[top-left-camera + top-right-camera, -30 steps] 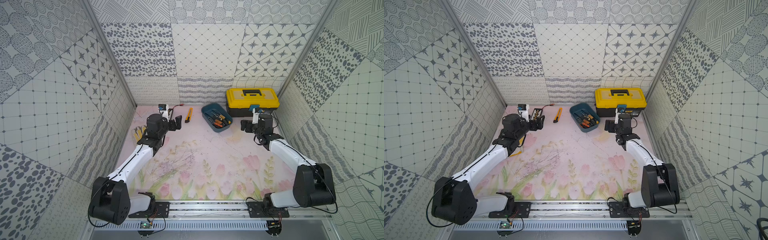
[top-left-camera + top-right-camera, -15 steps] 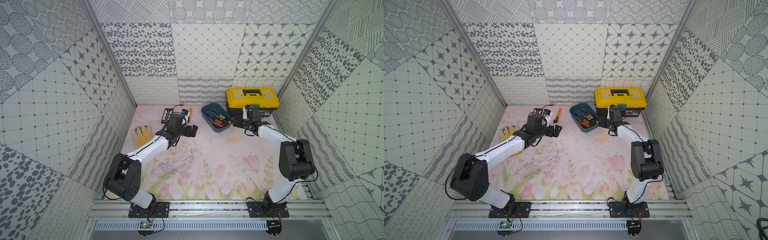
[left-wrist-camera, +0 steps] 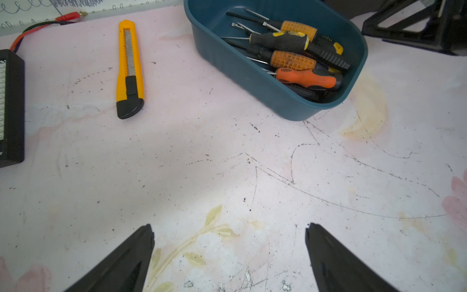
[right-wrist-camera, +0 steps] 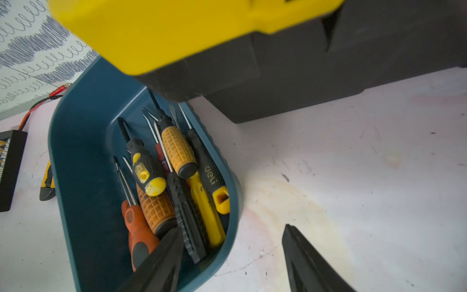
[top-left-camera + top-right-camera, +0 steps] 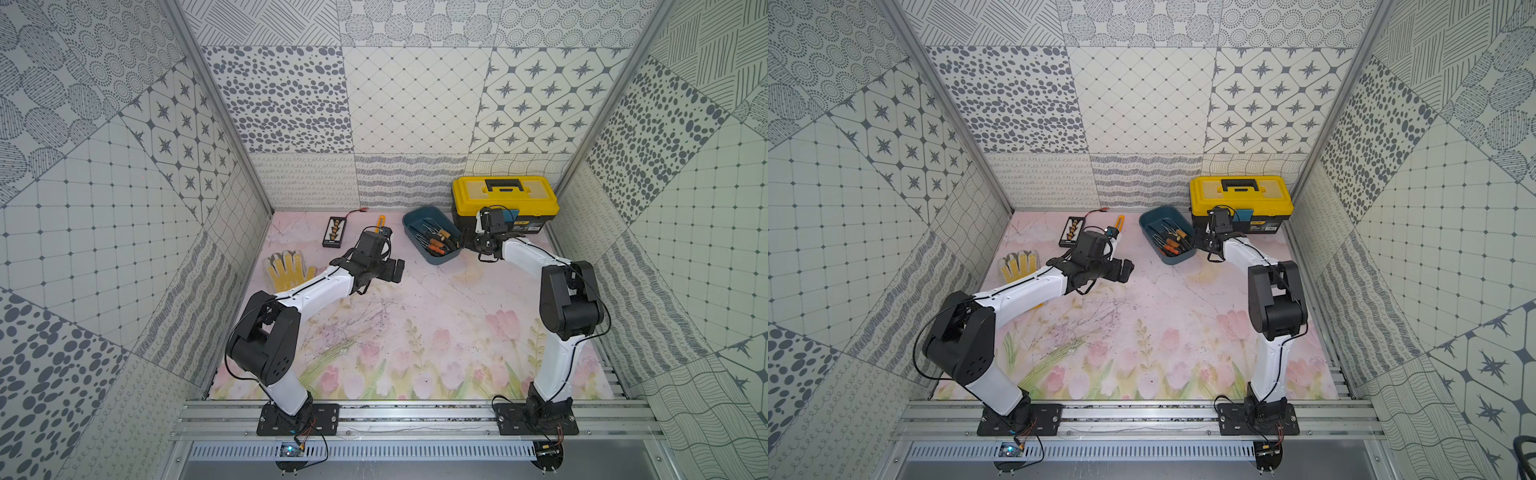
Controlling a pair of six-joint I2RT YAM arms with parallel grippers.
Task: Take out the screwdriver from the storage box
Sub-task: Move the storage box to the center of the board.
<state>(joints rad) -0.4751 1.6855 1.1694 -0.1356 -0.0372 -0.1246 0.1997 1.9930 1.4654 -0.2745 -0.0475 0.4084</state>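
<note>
Arms reaching in from the near rail, two of them. Left arm stretching low across the floral mat (image 5: 415,332), left gripper (image 3: 228,255) hanging w/ jaws spread wide, gripping nothing, well apart from the storage box (image 3: 265,88). Right arm bending at the elbow, wrist pointing toward the box's near end; right gripper (image 4: 232,260) sitting w/ jaws partly apart, one finger (image 4: 161,255) over the rim above the handles, the other outside over the mat; holding nothing.

Storage box, shallow teal plastic w/ rounded corners, lying at the back of the mat just beside one yellow-lidded black toolbox (image 5: 505,195). Approx. seven tools piled inside: orange screwdriver (image 4: 137,227) w/ ribbed grip, two w/ amber cross-hatched handles, others black and yellow; exact count unclear.

Also lying on the mat: one yellow utility knife (image 3: 129,68), one black charger (image 5: 334,232), one pair of yellow-palmed gloves (image 5: 289,272).
</note>
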